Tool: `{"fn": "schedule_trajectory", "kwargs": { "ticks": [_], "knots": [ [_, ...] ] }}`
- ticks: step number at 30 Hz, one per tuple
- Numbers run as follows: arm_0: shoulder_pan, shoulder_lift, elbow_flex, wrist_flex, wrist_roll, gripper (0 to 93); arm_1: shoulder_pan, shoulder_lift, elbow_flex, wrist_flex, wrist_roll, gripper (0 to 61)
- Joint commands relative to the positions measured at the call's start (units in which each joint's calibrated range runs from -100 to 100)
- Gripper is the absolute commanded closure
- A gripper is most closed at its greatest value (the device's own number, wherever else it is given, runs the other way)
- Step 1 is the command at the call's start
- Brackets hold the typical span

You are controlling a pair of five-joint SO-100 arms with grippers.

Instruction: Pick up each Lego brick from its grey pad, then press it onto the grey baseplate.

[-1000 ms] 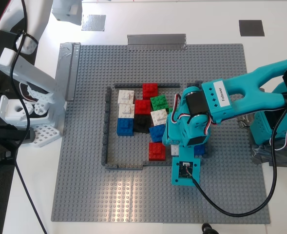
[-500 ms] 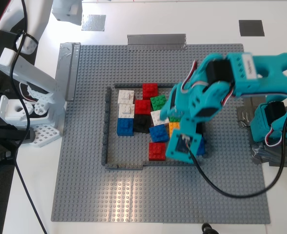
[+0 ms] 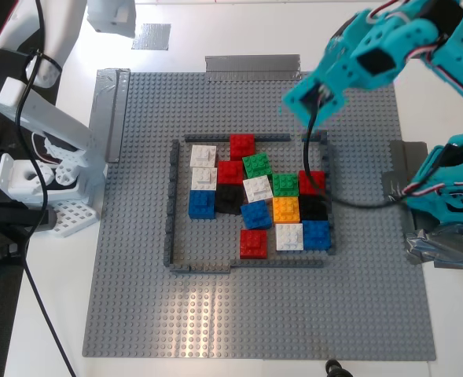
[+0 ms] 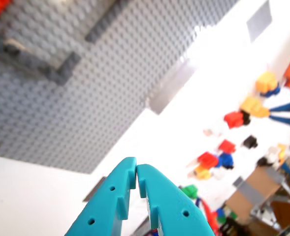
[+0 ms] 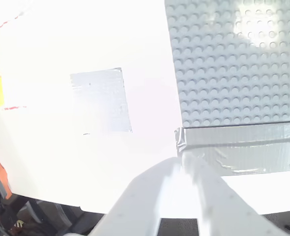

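Twin SO-100 arms: one teal, one white.

My first gripper (image 4: 135, 178) has smooth teal printed fingers with small round holes along their faces; the teal arm (image 3: 388, 47) carries black servo blocks, red-white-black wire bundles and a black cable. My second gripper (image 5: 181, 169) is plain white plastic, on a white arm (image 3: 50, 35).

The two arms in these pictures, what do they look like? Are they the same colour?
No. My first gripper is bright teal plastic, its tapered fingers dotted with small holes. That teal arm is blocky, with a black cable trailing from it. My second gripper is plain white plastic, and the white arm carries a thin black cable too.
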Motion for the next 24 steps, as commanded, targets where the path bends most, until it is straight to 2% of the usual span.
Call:
{"fn": "schedule_trajectory", "kwargs": {
  "ticks": [1, 7, 13, 17, 24],
  "knots": [
    [12.6, -2.0, -2.0, -0.3, 0.7, 92.7, 2.0, 0.8, -3.8, -1.1, 0.5, 61.3],
    [25.9, -1.3, -2.0, -0.3, 0.7, 92.7, 3.0, 2.4, -5.7, -3.6, 0.6, 61.3],
    [33.2, -1.3, -1.6, -0.3, 0.7, 92.7, 1.8, 2.4, -5.6, -5.2, 0.5, 61.3],
    [37.2, -1.3, 1.7, -0.3, 0.8, 92.7, 0.7, 2.8, -5.6, -7.7, 0.6, 61.3],
    [43.7, -1.3, 9.5, -3.6, 0.8, 92.7, -0.3, 4.0, -5.0, -7.5, 0.6, 61.3]
  ]
}}
